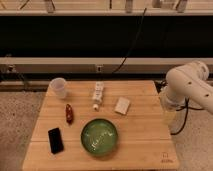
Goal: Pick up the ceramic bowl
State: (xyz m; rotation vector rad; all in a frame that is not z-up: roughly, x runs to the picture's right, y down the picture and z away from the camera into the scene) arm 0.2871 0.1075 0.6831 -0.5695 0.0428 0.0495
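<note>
The ceramic bowl is round, shallow and glossy green with pale streaks inside. It sits upright near the front middle of the wooden table. My white arm comes in from the right. My gripper hangs at the table's right edge, well to the right of the bowl and a little farther back. It is apart from the bowl and from everything else on the table.
A translucent white cup stands at the back left. A white bottle lies at the back middle, with a small white packet to its right. A red object and a flat black object lie left of the bowl. A dark shelf and cables run behind the table.
</note>
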